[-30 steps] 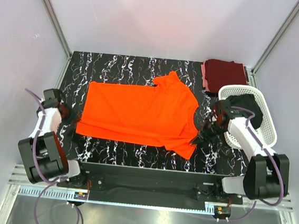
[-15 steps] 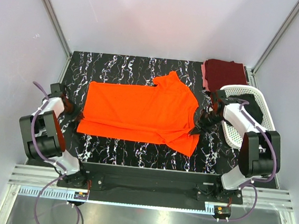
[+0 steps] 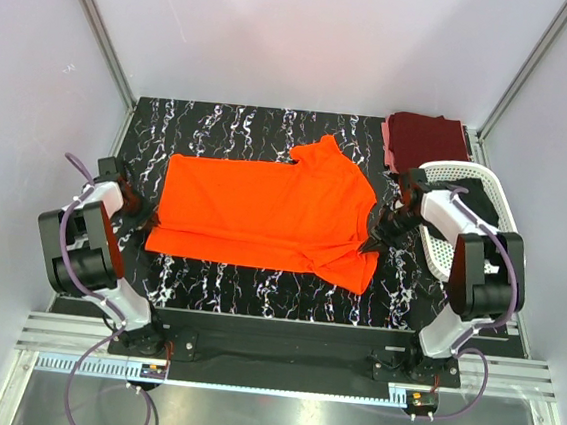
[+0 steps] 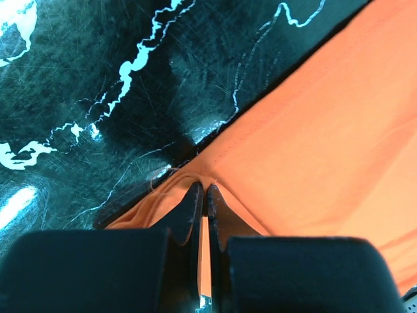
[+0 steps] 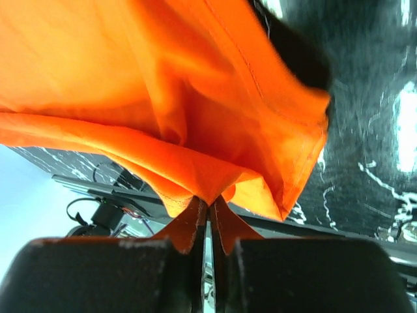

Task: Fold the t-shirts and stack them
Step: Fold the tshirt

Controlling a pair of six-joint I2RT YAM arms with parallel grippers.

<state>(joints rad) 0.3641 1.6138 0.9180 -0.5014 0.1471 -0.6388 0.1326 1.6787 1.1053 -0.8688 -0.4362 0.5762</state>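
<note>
Orange shirt (image 3: 263, 216) lies spread flat mid-surface (image 3: 231, 132), hem toward the left arm, collar and sleeves toward the right.

Left end effector (image 3: 140, 221) is at the near-left hem corner. In the wrist view (image 4: 203, 195) the fingers are pressed almost together on the stitched corner, with orange cloth showing in the slit between them. The corner sits low against the black marbled surface.

Right end effector (image 3: 373, 243) is at the near-right sleeve edge. Its wrist view (image 5: 208, 207) shows the fingers clamped together on a bunched fold of orange fabric. The cloth drapes up and away from the tips, and the sleeve hem curls to the right.

Maroon shirt (image 3: 426, 141) sits folded at the far-right corner of the surface, just behind the white basket (image 3: 504, 219). Black shirt (image 3: 478, 194) is inside the basket, partly hidden by the right arm.
</note>
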